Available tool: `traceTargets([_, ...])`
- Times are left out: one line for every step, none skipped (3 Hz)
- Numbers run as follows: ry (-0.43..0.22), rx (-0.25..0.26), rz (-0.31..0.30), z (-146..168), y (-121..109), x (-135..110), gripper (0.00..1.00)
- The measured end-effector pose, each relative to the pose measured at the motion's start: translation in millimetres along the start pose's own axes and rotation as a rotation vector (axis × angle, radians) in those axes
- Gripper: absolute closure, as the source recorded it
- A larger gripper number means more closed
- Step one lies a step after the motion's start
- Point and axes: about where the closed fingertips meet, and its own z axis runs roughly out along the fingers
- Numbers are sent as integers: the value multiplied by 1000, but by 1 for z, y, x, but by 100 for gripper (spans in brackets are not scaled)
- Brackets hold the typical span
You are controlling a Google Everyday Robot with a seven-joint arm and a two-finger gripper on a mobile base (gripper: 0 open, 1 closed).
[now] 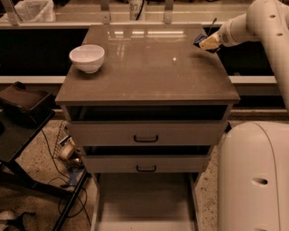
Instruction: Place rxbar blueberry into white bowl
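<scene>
The white bowl [87, 58] stands on the brown cabinet top [144, 74] near its left edge. My gripper [205, 43] hangs above the cabinet's far right edge, at the end of my white arm [253, 22]. It is shut on the rxbar blueberry [199, 39], whose dark blue wrapper shows between the fingers, lifted off the surface. The bowl is far to the left of the gripper.
The cabinet has two drawers with dark handles [145, 138] below its top. A black stand [22, 108] sits to the left, with cables and tape on the floor [67, 153]. A thick link of my white arm [255, 176] fills the lower right. A counter [135, 11] runs behind.
</scene>
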Motion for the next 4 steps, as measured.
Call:
traceTargets([-13,-5,-6,2,3,-5,100])
traceTargets([-65,-24,-29,7,12,-28,100])
traceTargets([-168,-81,-85,13,49,-95,100])
traceTargets([-217,-120,-109,15,73,-131,100])
